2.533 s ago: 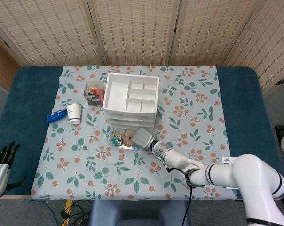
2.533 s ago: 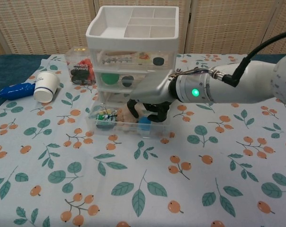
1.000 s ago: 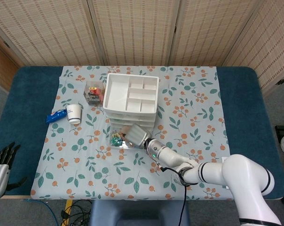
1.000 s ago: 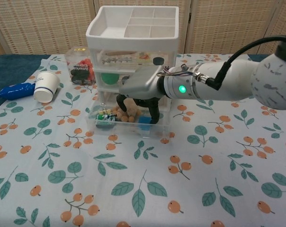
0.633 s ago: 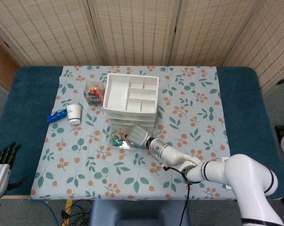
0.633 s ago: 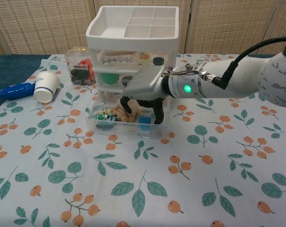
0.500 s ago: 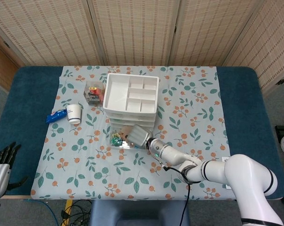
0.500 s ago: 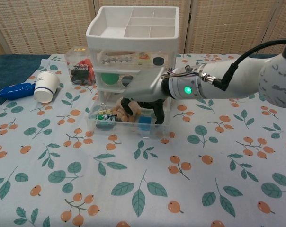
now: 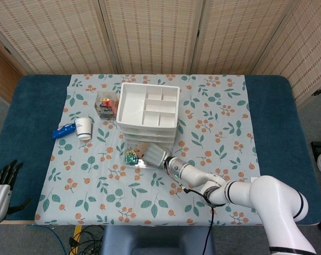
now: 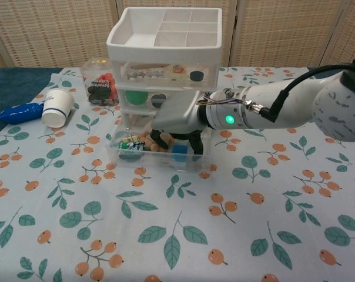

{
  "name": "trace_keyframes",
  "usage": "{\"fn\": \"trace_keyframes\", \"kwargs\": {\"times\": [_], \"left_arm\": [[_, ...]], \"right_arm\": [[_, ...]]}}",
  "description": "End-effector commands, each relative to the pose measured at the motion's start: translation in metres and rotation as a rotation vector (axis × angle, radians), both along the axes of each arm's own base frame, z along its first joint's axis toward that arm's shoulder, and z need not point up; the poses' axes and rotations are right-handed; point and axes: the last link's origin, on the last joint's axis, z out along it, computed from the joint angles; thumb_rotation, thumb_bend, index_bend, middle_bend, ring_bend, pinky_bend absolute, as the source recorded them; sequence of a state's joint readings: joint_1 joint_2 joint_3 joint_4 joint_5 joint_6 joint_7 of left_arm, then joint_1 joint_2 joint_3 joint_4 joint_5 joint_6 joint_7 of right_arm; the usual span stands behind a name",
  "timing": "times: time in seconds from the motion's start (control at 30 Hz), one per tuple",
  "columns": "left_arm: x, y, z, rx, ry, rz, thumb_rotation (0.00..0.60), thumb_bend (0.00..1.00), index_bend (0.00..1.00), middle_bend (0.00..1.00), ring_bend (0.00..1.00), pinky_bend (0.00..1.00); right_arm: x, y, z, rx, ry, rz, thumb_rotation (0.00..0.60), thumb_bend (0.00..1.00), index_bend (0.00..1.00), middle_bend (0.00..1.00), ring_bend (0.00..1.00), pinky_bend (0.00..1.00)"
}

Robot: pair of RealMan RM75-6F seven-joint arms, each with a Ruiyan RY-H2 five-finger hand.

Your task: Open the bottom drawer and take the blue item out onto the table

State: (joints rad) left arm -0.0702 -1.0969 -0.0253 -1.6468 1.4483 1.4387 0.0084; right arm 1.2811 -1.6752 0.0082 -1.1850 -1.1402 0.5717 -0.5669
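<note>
The white drawer unit point(image 10: 166, 59) stands on the flowered cloth, and its clear bottom drawer point(image 10: 124, 157) is pulled out toward me. A small blue block point(image 10: 178, 154) lies in the drawer's right half, beside tan pieces and a green item. My right hand point(image 10: 178, 124) hangs over the drawer with its fingers point(image 10: 196, 144) dipped inside, either side of the blue block but apart from it. From the head view the right hand point(image 9: 156, 156) covers the drawer's right part. My left hand point(image 9: 0, 187) rests off the table's left corner, fingers apart, holding nothing.
A paper cup point(image 10: 57, 107) and a blue packet point(image 10: 20, 111) lie left of the unit. A clear box of red and black things point(image 10: 101, 82) stands behind them. The upper drawers are closed. Bare cloth lies in front of the open drawer.
My right hand shifted left over the drawer and sank lower, its fingers now deeper inside. The blue block stayed in place in the drawer. The left hand has not moved.
</note>
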Motion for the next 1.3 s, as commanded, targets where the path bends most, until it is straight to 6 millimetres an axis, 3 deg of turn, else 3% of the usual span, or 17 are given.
{"fn": "trace_keyframes", "kwargs": {"times": [0.03,0.33,0.47,0.93,1.3], "left_arm": [[0.000,0.000,0.000,-0.001,0.000,0.000,0.600,0.18,0.04,0.00,0.03,0.08],[-0.003,-0.001,0.001,0.001,0.000,0.007,0.600,0.18,0.04,0.00,0.03,0.08],[-0.003,-0.002,0.000,0.001,0.000,0.007,0.600,0.18,0.04,0.00,0.03,0.08],[-0.004,-0.003,0.000,0.004,-0.003,0.007,0.600,0.18,0.04,0.00,0.03,0.08],[-0.003,-0.001,0.001,0.006,-0.005,0.000,0.600,0.18,0.04,0.00,0.03,0.08]], "right_arm": [[0.001,0.000,-0.002,-0.001,-0.002,0.003,0.600,0.15,0.39,0.85,0.99,1.00],[0.002,-0.001,-0.007,-0.006,0.006,0.014,0.600,0.19,0.43,0.86,0.99,1.00],[0.002,-0.002,-0.008,-0.009,0.012,0.016,0.600,0.29,0.46,0.86,0.99,1.00],[0.000,0.000,-0.009,-0.019,0.009,0.016,0.600,0.43,0.52,0.87,0.99,1.00],[0.007,0.002,0.016,-0.055,-0.101,0.007,0.600,0.48,0.53,0.87,0.99,1.00]]}}
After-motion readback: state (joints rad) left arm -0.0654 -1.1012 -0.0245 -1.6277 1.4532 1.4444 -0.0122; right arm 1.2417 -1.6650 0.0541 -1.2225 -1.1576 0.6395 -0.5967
